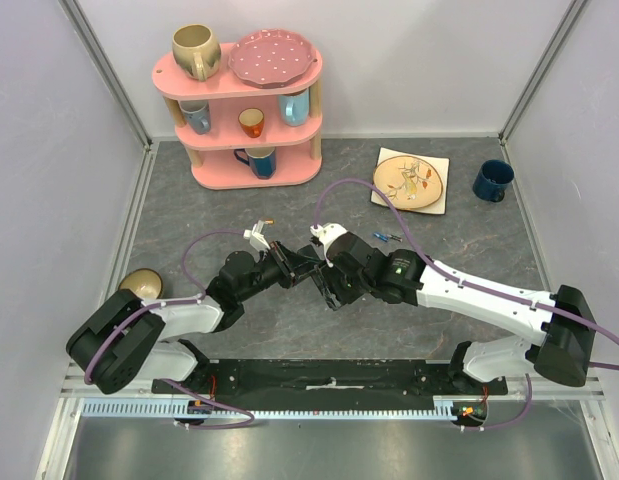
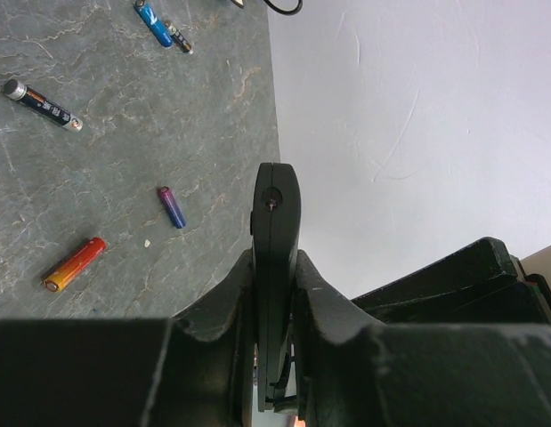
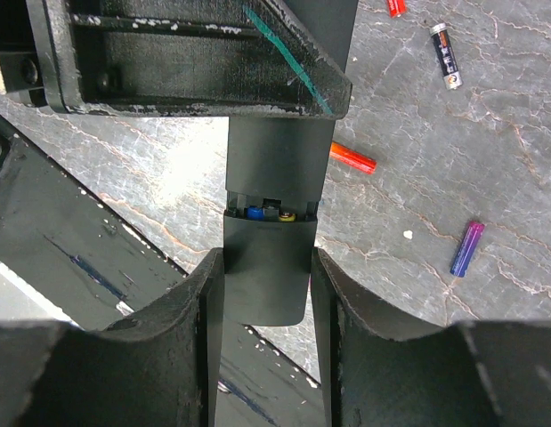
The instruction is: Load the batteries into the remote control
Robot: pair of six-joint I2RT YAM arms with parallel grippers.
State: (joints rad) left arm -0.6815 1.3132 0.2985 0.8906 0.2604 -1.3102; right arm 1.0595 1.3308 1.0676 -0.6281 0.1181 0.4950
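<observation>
Nearest the arm bases, a tan bowl point(image 1: 141, 283) is set on the table point(image 1: 169, 200) beside the left arm. At mid-table the remote point(image 2: 277, 213), slim and black, is held edge-on above the surface. It is clamped tight in the left gripper point(image 2: 275, 271). The right gripper point(image 3: 268, 267) is partly closed, its fingers point(image 3: 208, 294) pressed on either side of what is taken to be the battery cover point(image 3: 266, 245). In the gap between cover and body the loaded batteries point(image 3: 268, 213) are seen end-on. Loading is judged largely done, with the cover not yet slid home. Loose batteries lie beyond: orange-red battery point(image 2: 73, 264), purple-blue battery point(image 2: 172, 206), black battery point(image 2: 42, 104), blue battery point(image 2: 155, 22). Farthest are a plate point(image 1: 410, 180), a blue mug point(image 1: 492, 180) and a pink shelf point(image 1: 251, 180).
</observation>
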